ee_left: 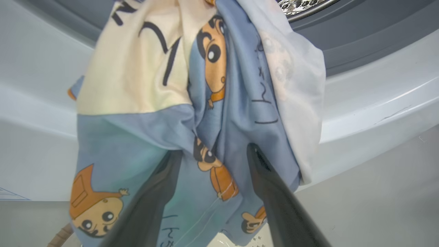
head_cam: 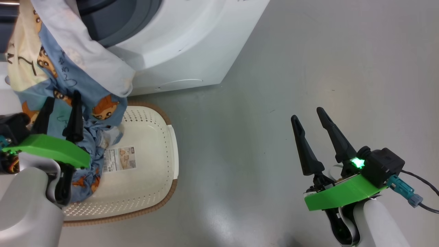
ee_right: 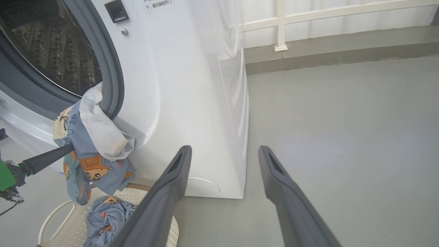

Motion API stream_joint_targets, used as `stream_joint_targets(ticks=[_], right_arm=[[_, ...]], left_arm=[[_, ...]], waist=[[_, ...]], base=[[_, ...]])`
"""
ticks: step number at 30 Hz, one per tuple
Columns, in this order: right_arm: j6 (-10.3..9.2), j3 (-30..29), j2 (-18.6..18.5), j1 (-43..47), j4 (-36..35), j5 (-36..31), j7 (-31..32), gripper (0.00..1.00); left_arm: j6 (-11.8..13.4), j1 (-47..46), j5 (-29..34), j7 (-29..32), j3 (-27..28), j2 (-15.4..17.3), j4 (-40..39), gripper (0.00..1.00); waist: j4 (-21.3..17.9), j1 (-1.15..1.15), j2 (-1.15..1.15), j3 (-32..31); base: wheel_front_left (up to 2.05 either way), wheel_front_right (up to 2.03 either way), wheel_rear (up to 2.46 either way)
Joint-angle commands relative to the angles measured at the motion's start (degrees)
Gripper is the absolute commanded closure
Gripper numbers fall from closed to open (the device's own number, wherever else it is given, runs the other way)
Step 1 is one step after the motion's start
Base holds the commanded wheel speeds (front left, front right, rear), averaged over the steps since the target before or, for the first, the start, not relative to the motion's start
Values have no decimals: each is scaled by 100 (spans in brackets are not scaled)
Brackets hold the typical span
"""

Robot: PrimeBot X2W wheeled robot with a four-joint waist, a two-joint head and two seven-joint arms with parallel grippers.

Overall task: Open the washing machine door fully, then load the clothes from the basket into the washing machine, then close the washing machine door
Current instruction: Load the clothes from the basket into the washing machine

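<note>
Blue bear-print clothes [head_cam: 68, 79] hang from the mouth of the washing machine [head_cam: 192, 41] above the basket [head_cam: 154, 137]. My left tool [head_cam: 63, 96] stands spread at that cloth, and my right tool [head_cam: 307, 114] is spread too, over the floor [head_cam: 257, 103].

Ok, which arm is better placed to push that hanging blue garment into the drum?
Left. The left hand, open, is right at the soft light-blue bear-print garment draped from the white washing machine's opening; the right hand hangs open over the grey floor.
</note>
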Motion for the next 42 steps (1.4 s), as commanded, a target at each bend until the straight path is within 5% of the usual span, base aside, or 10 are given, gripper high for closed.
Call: stream_joint_targets(ticks=[1, 23, 26, 28, 42], right_arm=[[9, 148, 35, 10, -151, -67, -27, 0], [9, 358, 40, 4, -160, -56, -27, 0], [9, 363, 40, 9, -156, -54, -27, 0], [9, 360, 40, 11, -155, -56, -27, 0], [9, 252, 40, 46, -174, -66, -27, 0]], left_arm=[[-19, -82, -116, -29, 54, 292, -178, 0], [-19, -913, -980, -29, -1307, 751, 558, 0], [-19, -990, -1059, -29, -1406, 772, 651, 93], [-19, -1025, -1119, -29, -1457, 788, 684, 100], [-19, -776, -1195, -29, -998, 865, -60, 100]], waist=[[-3, 0, 0, 12], [-186, 0, 0, -4], [-200, 0, 0, -22], [-197, 0, 0, -36], [-14, 0, 0, -126]], base=[[0, 0, 0], [0, 0, 0], [0, 0, 0], [0, 0, 0], [0, 0, 0]])
